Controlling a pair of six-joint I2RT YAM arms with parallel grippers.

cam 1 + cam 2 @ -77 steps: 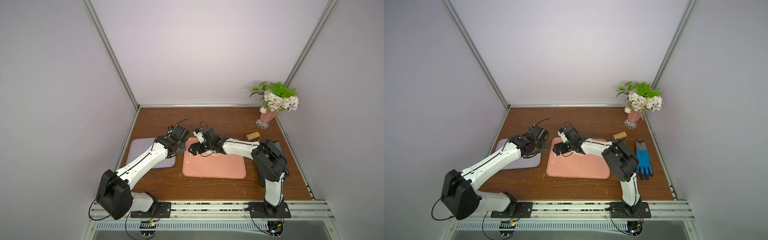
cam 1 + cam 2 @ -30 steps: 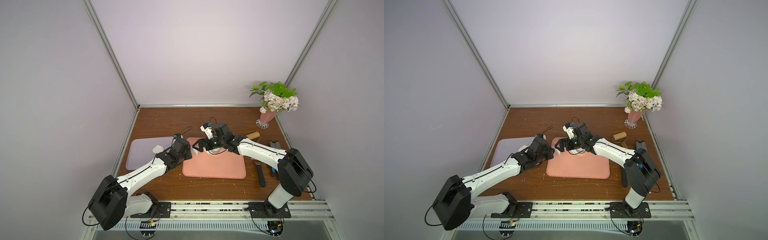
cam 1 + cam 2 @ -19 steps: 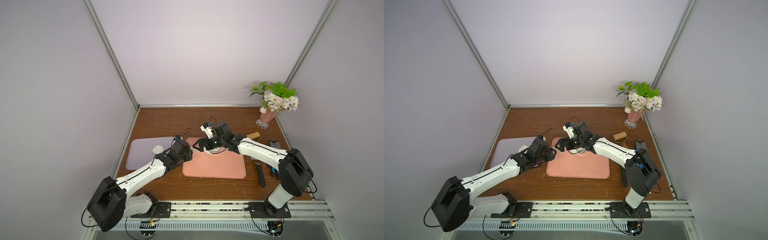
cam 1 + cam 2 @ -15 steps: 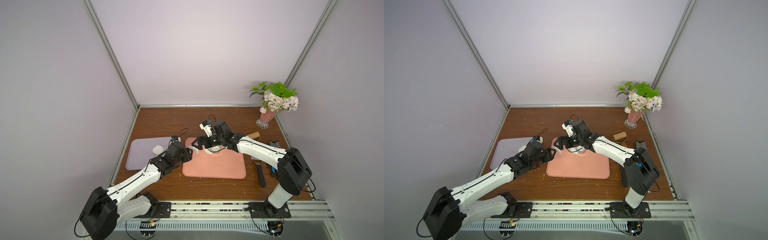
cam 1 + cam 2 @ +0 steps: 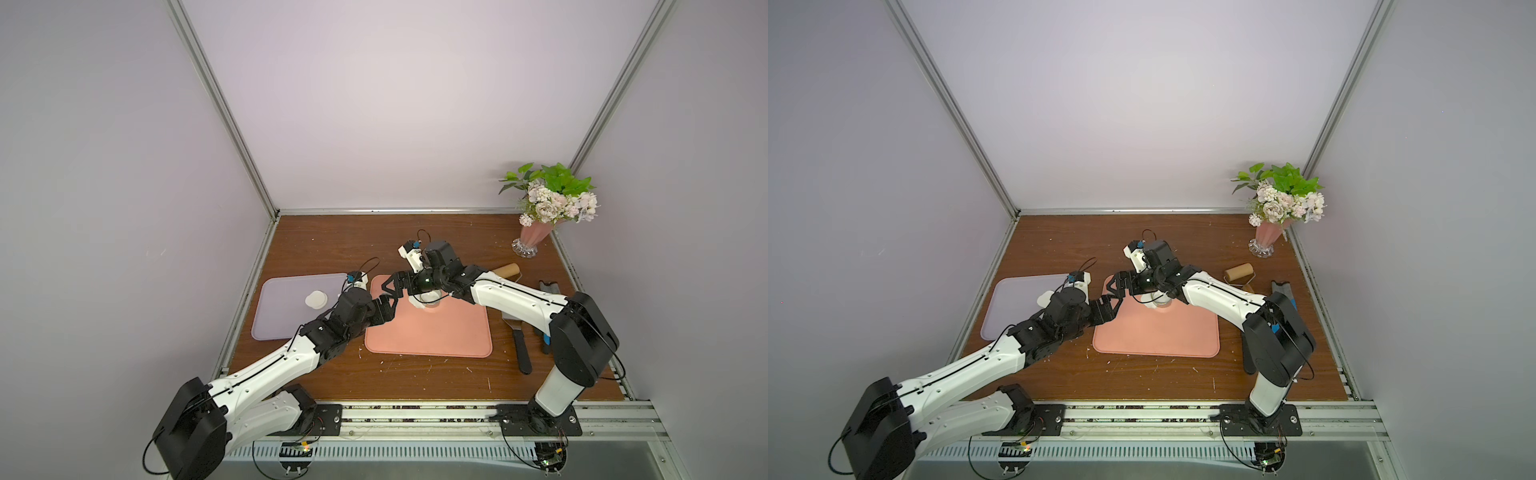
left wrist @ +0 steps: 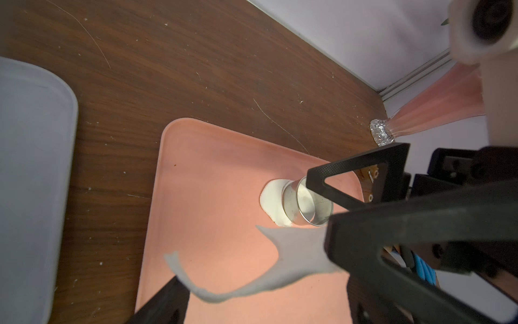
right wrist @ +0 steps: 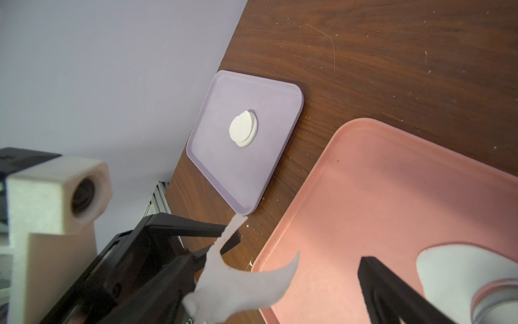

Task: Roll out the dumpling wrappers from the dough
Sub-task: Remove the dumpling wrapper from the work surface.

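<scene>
Two round white dumpling wrappers (image 7: 243, 129) lie stacked on the purple mat (image 5: 286, 320). On the pink mat (image 5: 428, 336) the steel ring cutter (image 6: 305, 204) stands on a flat piece of dough (image 6: 273, 203). My left gripper (image 5: 388, 309) and right gripper (image 5: 392, 286) meet tip to tip over the pink mat's back left corner, both open. A ragged white scrap (image 6: 280, 258) with curved notches hangs in the air across my left gripper's spread fingers (image 6: 165, 303). It also touches a black finger of the right gripper. Which finger carries it does not show.
A tan wooden roller (image 5: 508, 270) lies at the back right, behind my right arm. A scraper with a black handle (image 5: 519, 345) and a blue glove (image 5: 548, 291) lie to the right of the pink mat. A pink vase of flowers (image 5: 534, 237) stands in the back right corner.
My left jaws have gone from nearly shut to wide apart, and the left arm has swung a little toward the front. The right gripper stays open but has risen.
</scene>
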